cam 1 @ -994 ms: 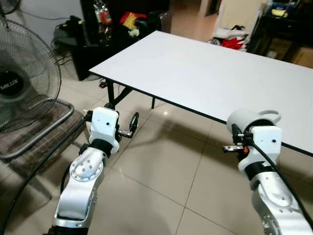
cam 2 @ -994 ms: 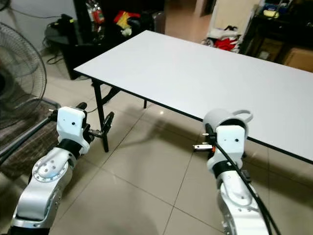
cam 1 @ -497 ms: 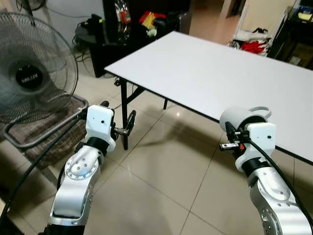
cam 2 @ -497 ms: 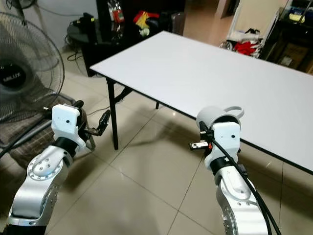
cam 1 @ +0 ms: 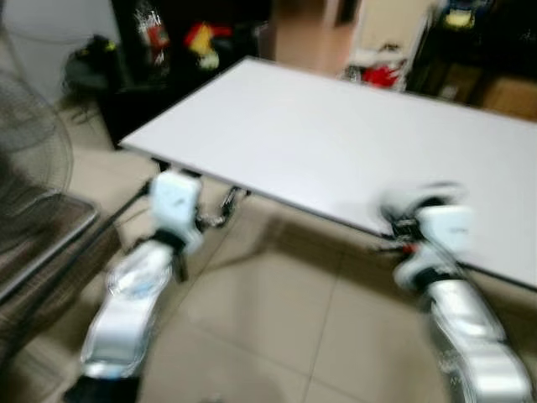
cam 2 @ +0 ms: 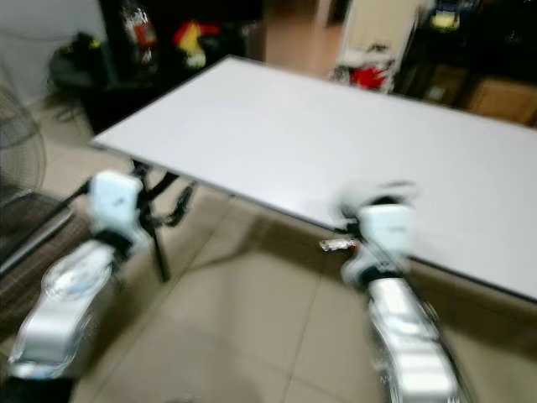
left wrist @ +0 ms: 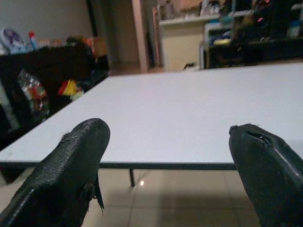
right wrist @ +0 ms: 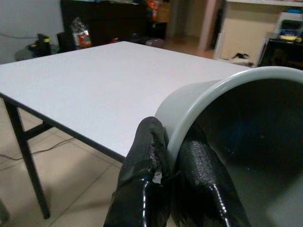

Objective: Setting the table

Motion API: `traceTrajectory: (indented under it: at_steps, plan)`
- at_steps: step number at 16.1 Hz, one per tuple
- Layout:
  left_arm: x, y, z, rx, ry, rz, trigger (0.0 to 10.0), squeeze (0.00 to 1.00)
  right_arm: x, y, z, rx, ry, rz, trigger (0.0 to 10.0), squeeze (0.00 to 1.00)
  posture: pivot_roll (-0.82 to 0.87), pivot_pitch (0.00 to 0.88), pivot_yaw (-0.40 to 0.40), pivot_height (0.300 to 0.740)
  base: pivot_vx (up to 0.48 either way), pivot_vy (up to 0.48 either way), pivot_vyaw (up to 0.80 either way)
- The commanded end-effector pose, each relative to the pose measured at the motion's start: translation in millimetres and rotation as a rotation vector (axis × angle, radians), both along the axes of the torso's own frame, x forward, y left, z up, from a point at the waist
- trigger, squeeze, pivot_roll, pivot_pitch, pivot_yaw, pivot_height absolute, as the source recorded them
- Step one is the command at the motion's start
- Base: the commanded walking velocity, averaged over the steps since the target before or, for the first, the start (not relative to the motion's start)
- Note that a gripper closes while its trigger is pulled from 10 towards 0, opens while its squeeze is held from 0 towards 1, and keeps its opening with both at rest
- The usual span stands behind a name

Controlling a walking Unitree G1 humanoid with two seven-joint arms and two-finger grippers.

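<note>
Both head views are blurred, so I go mostly by the wrist cameras. In front of me stands a long white table (cam 1: 336, 143) on black legs over a beige tiled floor (cam 1: 277, 319).

My right gripper (right wrist: 174, 189) is clenched on the rim of a grey mug (right wrist: 236, 142): one black finger presses the outside of the wall, the other sits inside the mouth, and the rim is pinched between them. The mug lies tilted, its dark hollow open toward the wrist camera. In the head views I see it as a pale smear with a handle loop at the near edge of the table (cam 2: 377, 197), just ahead of the right wrist; I cannot tell whether it touches the top or hangs just off the edge.

My left gripper (left wrist: 170, 156) is released and holds nothing. Its two black fingers (left wrist: 71, 170) stand wide apart, and between them I look along the white tabletop from about its own height. In the head view that arm is raised beside the table's near corner, close to the black leg (cam 2: 155, 243).

To my left there is a standing fan (cam 1: 29, 159) with a chair (cam 1: 42, 243) below it. Beyond the table I make out dark shelving with red and yellow items (cam 1: 197, 38), too blurred to name.
</note>
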State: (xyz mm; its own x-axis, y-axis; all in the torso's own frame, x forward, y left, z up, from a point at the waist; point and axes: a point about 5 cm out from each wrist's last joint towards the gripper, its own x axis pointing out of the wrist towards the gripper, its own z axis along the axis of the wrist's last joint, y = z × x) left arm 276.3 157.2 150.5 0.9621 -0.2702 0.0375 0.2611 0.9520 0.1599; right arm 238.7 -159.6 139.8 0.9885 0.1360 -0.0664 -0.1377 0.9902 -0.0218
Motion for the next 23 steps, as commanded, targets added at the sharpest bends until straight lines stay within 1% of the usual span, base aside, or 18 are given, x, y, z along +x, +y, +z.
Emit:
traceTrajectory:
  at_steps: [1,3,7,10,14,16,17,20,23]
  plan:
    - [0.2,-10.5,2.6,-0.011,-0.006,-0.037,10.0,0.0,0.2,-9.5,4.4,-0.018,-0.022,-0.029,10.0,0.0,-0.02,0.0,-0.034,0.74,0.364,0.0,0.0]
    - [-5.8,-11.6,-2.4,-0.008,0.017,-0.047,10.0,0.0,1.3,-12.0,2.0,-0.018,-0.021,-0.054,10.0,0.0,-0.01,0.0,-0.038,0.74,0.352,0.0,0.0]
    - [-15.3,-8.1,-3.9,0.001,0.032,-0.05,10.0,0.0,4.0,-15.0,-4.0,-0.012,-0.024,-0.082,10.0,0.0,0.01,0.0,-0.032,0.74,0.343,0.0,0.0]
    - [-29.2,-0.4,2.4,0.004,0.03,-0.012,10.0,0.0,8.5,-15.6,-6.1,0.013,-0.039,-0.086,10.0,0.0,0.05,0.0,-0.034,0.74,0.334,0.0,0.0]
    - [-39.1,6.8,9.0,0.012,0.027,0.021,10.0,0.0,13.6,-13.2,-4.1,0.008,-0.058,-0.051,10.0,0.0,0.07,0.0,-0.047,0.74,0.333,0.0,0.0]
    - [-38.3,8.3,1.6,0.01,0.049,0.039,10.0,0.0,13.4,-11.7,-5.9,-0.019,-0.042,0.0,10.0,0.0,0.07,0.0,-0.054,0.74,0.334,0.0,0.0]
    - [-35.8,4.1,0.2,0.016,0.053,0.022,10.0,0.0,14.8,-10.8,-4.7,-0.041,-0.039,0.032,10.0,0.0,0.06,0.0,-0.068,0.74,0.319,0.0,0.0]
    - [-28.0,-1.8,-0.4,0.028,0.05,-0.008,10.0,0.0,19.8,-7.9,2.4,-0.066,-0.044,0.088,10.0,0.0,0.05,0.0,-0.073,0.74,0.316,0.0,0.0]
    - [-24.3,-4.0,-1.9,0.028,0.048,-0.017,10.0,0.0,19.9,-4.5,3.3,-0.095,-0.041,0.132,10.0,0.0,0.05,0.0,-0.078,0.74,0.306,0.0,0.0]
